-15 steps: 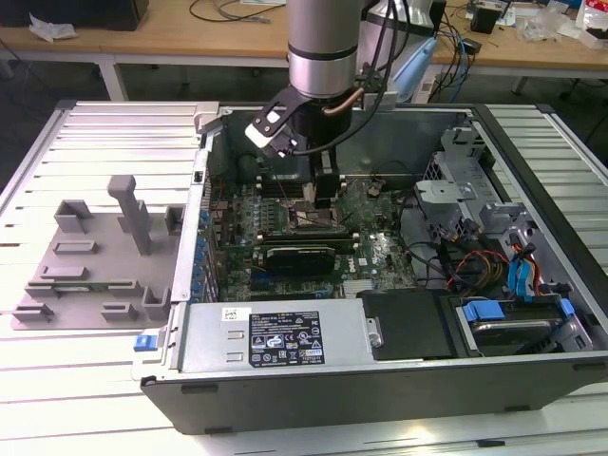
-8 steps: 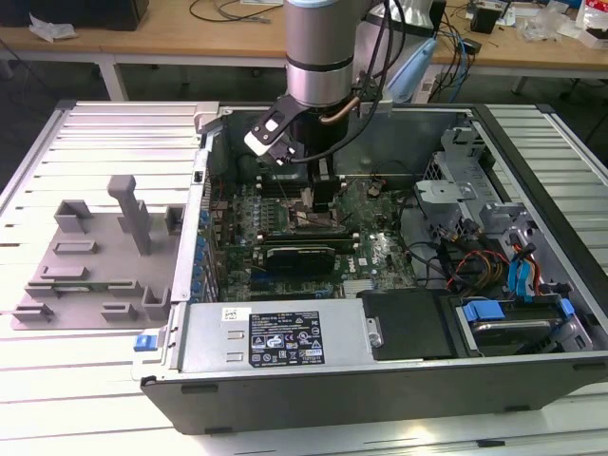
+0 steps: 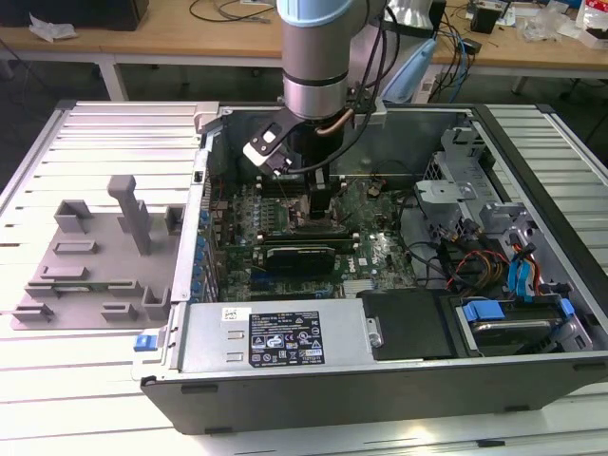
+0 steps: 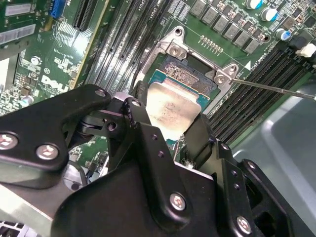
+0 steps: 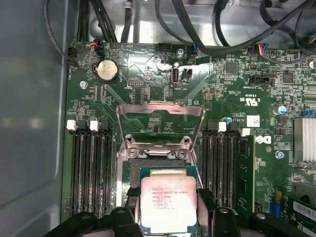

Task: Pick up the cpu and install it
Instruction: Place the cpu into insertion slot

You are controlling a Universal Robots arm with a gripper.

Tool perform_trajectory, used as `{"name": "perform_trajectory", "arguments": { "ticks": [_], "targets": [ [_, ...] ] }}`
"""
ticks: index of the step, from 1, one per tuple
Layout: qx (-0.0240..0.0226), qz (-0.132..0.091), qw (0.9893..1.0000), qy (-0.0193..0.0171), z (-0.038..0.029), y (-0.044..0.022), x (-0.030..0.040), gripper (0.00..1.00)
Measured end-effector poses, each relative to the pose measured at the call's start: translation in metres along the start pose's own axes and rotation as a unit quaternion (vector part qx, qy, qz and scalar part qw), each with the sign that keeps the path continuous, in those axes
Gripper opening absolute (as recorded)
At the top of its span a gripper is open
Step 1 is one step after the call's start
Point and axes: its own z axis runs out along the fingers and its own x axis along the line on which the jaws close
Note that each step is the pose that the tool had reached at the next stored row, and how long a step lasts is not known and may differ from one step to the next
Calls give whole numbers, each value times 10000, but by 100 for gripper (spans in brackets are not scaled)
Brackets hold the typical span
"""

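1. The cpu (image 5: pixel 168 210) is a small flat square chip. It has a pale silver metal lid and a thin green board edge around it. In the first wrist view the lid carries a few lines of fine print. In the second wrist view the cpu (image 4: pixel 173 101) has a dull sheen with faint smears.

2. Counted:
   - one cpu
   - one claw (image 5: pixel 168 193) with two black fingers (image 5: pixel 130 196)
   - one socket (image 5: pixel 157 165) on the green motherboard (image 5: pixel 232 89)
   - one metal retaining frame (image 5: pixel 160 109), swung up and open behind the socket
   - two banks of dark memory slots (image 5: pixel 89 168), one on either side of the socket
   - one round coin cell (image 5: pixel 107 70)
   - in the exterior view, one open computer case (image 3: pixel 380 380) on a slatted worktop (image 3: pixel 104 133)
   - one grey fixture (image 3: pixel 95 271) beside the case, on the exterior view's left

3. The claw (image 4: pixel 168 122) is closed to the chip's width. One finger (image 4: pixel 134 111) presses each of two opposite edges, so it grips the cpu and nothing else.

4. The cpu sits over the socket (image 4: pixel 190 74), with one part of the dark contact area showing past its far edge. I cannot tell whether it rests in the socket or hangs just above it.

5. In the exterior view the claw (image 3: pixel 321 204) reaches down inside the case, over the middle of the motherboard (image 3: pixel 380 252).
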Motion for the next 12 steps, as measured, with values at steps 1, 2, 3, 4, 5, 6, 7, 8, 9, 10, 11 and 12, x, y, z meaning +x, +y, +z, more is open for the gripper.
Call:
{"name": "perform_trajectory", "arguments": {
  "ticks": [1, 2, 3, 4, 5, 6, 7, 8, 9, 10, 11, 12],
  "targets": [
    [0, 0, 10000, 0, 19, -4, 2, 55],
    [0, 0, 10000, 1, 33, -7, 2, 55],
    [0, 1, 10000, 2, 46, -10, 2, 55],
    [0, 0, 10000, 4, 56, -12, 3, 55],
    [0, 0, 10000, 6, 62, -13, 3, 55],
    [0, 1, 10000, 8, 72, -14, 7, 55],
    [0, 1, 10000, 10, 82, -15, 12, 55],
    [0, 1, 10000, 12, 95, -16, 22, 55],
    [0, 1, 10000, 13, 105, -17, 29, 55],
    [0, 1, 10000, 14, 112, -17, 34, 55],
    [0, 1, 10000, 15, 119, -17, 39, 55],
    [-1, 1, 10000, 17, 135, -18, 48, 55]
  ]
}}
